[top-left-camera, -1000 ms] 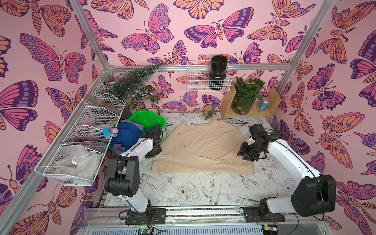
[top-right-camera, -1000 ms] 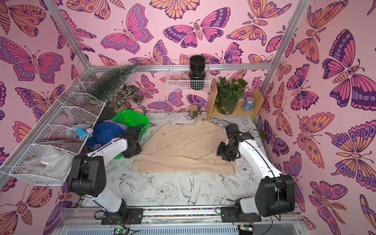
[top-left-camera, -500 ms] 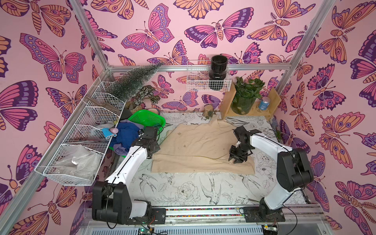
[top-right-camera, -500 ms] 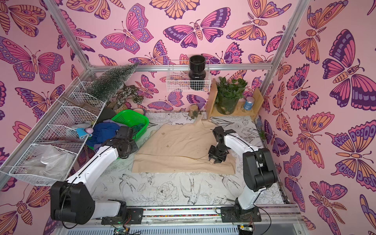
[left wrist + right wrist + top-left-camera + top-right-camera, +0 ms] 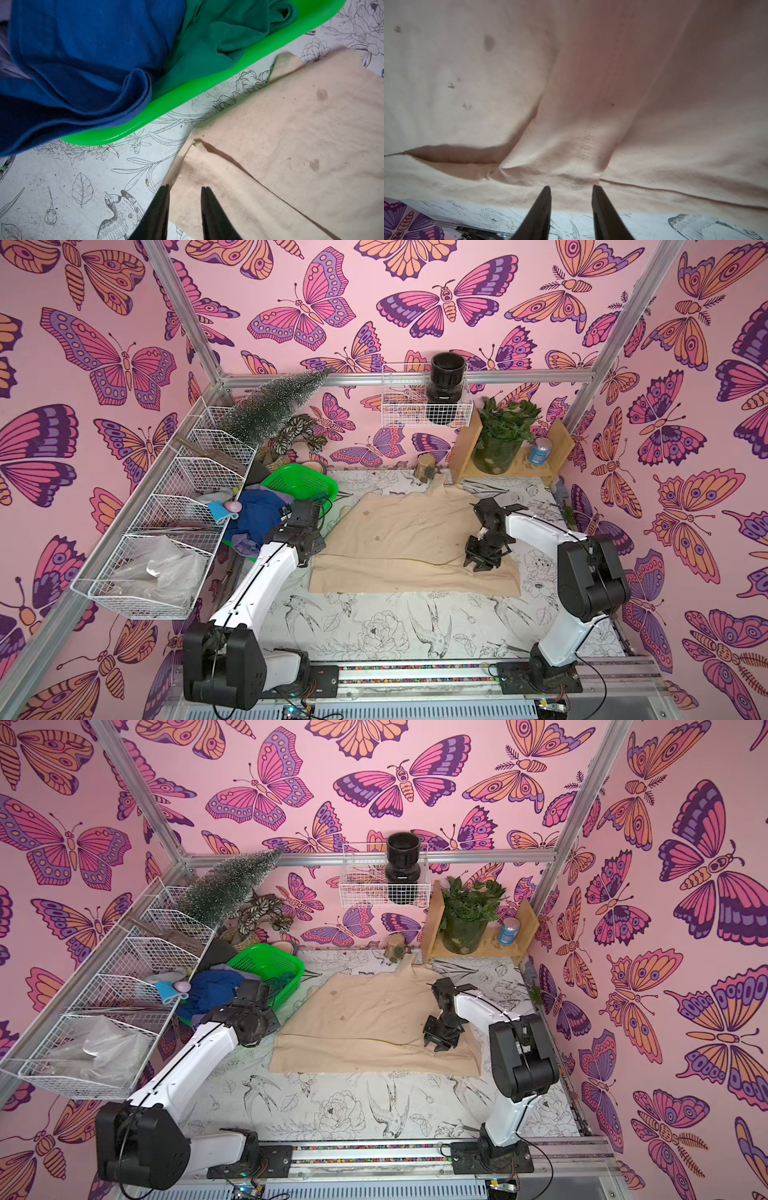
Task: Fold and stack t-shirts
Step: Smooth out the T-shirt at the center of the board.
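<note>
Partly, the left arm (image 5: 266, 572) hides the blue t-shirt (image 5: 257, 510).

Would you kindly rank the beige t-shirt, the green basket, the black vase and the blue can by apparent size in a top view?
1. beige t-shirt
2. green basket, though partly covered by clothes
3. black vase, mounted higher on the wall, so nearness may flatter it
4. blue can

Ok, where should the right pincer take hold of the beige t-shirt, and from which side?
Probably the raised stitched ridge on the right part of the beige t-shirt. Come straight down from above: everything else lies flat, while this ridge stands proud just ahead of the right pincer, jaws open.
</note>
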{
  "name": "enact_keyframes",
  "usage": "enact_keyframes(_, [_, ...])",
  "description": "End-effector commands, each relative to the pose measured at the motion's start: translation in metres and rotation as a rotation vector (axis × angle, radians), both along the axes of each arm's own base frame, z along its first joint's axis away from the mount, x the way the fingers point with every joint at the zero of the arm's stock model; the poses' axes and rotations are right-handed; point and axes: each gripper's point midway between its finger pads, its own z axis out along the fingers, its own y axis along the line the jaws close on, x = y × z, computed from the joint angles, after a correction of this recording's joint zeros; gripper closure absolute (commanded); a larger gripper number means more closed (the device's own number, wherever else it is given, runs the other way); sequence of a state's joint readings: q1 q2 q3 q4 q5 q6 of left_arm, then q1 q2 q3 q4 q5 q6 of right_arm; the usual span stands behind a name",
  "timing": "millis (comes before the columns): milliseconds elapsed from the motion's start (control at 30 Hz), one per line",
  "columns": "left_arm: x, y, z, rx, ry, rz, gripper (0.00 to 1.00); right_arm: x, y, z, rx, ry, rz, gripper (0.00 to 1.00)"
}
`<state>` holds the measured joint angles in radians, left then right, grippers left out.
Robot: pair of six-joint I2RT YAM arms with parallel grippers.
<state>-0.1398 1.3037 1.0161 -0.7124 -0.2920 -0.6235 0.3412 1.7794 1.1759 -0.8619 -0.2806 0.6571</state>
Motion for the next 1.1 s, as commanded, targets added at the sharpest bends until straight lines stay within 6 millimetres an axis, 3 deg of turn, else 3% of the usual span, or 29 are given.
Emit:
enact_keyframes(0, [-0.01,0.002,-0.009,0.021,0.045,-0.009,0.68,-0.006,-0.004,-0.003,-0.024,0.001,0.008,0.63])
enact_keyframes(533, [-0.012,0.002,-0.007,0.018,0.039,-0.009,0.69,0.004,0.001,-0.023,-0.027,0.031,0.006,0.66])
enact_keyframes(600, [-0.012,0.002,-0.006,0.022,0.036,-0.008,0.69,0.005,0.002,-0.023,-0.021,0.026,0.006,0.71])
enact_keyframes(700, [-0.011,0.003,-0.005,0.026,0.032,-0.007,0.69,0.006,0.002,-0.021,-0.017,0.013,0.013,0.89])
enact_keyframes(800, [-0.011,0.003,-0.006,0.027,0.036,-0.006,0.69,0.006,0.0,-0.02,-0.025,0.006,0.018,0.98])
enact_keyframes(933, [-0.01,0.001,-0.009,0.017,0.047,-0.008,0.7,0.011,0.0,-0.005,-0.026,-0.024,0.018,0.98])
enact_keyframes(1067, [-0.01,0.0,-0.01,0.009,0.049,-0.008,0.71,0.032,0.003,0.022,-0.03,-0.091,0.035,0.98])
